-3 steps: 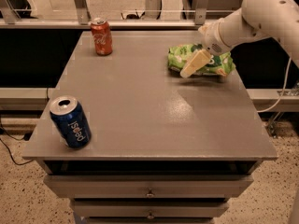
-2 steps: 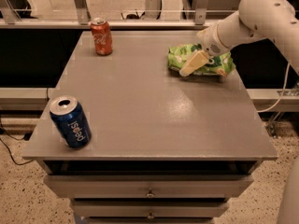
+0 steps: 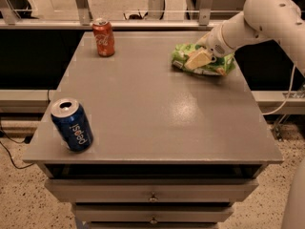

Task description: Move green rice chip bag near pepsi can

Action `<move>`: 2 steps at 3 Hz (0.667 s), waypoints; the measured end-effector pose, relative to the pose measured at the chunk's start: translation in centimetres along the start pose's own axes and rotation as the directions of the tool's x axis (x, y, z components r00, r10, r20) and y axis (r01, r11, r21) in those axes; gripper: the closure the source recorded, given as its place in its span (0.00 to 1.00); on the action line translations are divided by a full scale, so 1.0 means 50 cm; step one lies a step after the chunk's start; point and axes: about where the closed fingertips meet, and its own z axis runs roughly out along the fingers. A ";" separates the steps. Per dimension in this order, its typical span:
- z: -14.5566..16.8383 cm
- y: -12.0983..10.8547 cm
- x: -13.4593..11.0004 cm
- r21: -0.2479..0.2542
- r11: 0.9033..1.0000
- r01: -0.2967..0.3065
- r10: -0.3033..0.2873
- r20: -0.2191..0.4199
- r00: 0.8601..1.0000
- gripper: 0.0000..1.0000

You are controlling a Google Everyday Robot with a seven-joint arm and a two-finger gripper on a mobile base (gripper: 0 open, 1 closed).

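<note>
end effector on green rice chip bag, worktop far right, there to take it | grip: you can't tell | pepsi can well apart, near left

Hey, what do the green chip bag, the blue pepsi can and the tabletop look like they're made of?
The green rice chip bag is likely thin plastic film with a glossy finish: it looks crinkled and creased. The gripper sits on top of it. The pepsi can is probably aluminium, with printed blue sides and a bare silver top. The tabletop is smooth, grey and semi-gloss, perhaps laminate or paint: it shows a soft light reflection.
</note>
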 end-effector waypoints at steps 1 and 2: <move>-0.017 0.002 -0.012 0.013 1.000 0.013 -0.013 0.011 1.000 0.81; -0.049 0.011 -0.039 0.029 0.998 0.048 -0.049 0.027 0.998 1.00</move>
